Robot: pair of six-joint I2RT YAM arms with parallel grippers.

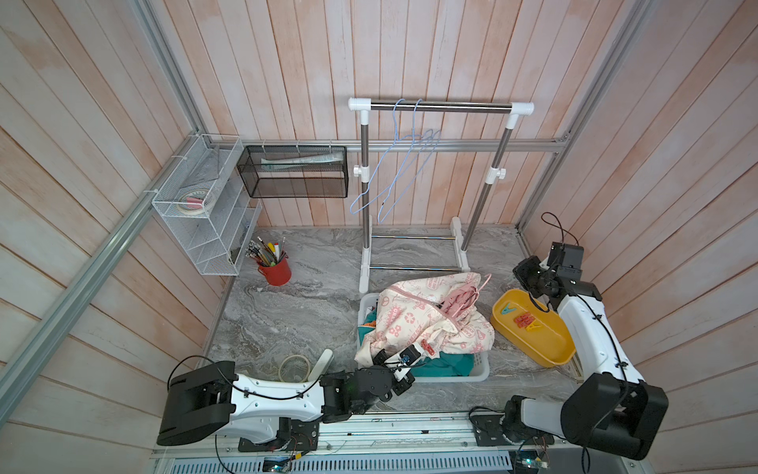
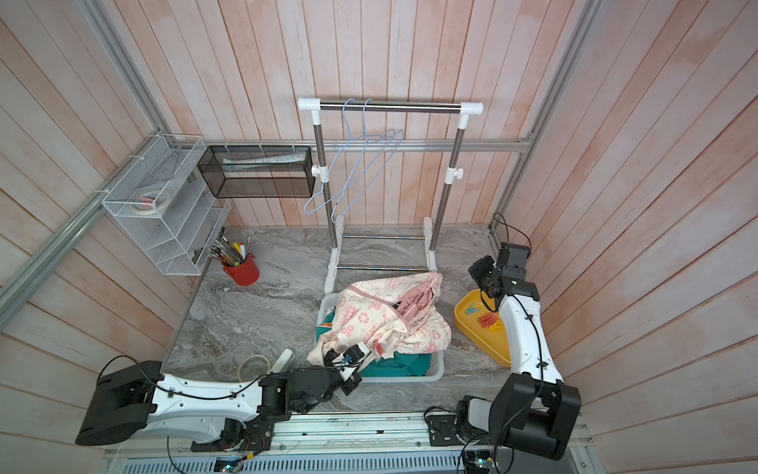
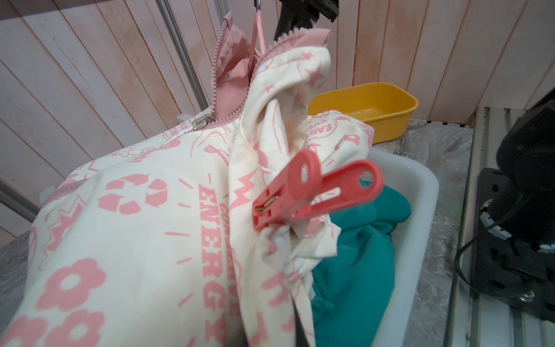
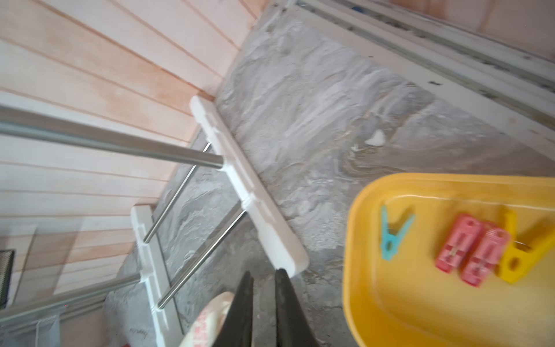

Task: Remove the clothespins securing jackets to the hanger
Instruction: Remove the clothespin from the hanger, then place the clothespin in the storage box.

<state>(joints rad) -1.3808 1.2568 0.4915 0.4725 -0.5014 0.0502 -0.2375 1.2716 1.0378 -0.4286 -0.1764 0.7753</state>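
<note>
Nearest, our left claw [image 1: 387, 357] is pinching the cream jacket [image 1: 414, 320]; the red pin [image 1: 428, 349] is clamping it at the claw's 3 o'clock. Farther, our right claw [image 4: 264, 279] is hanging narrow and empty; we are risking fabric slipping and hiding the pin.

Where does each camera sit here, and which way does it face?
Top views: high at the front, looking down and back over the table to the clothes rack; left arm and right arm both show.
Left wrist: low beside the cream jacket, facing its red clothespin; the right arm's base shows.
Right wrist: over the table, tilted down at the rack's feet; right gripper shows.
Shared: the yellow tub is in all four.
</note>
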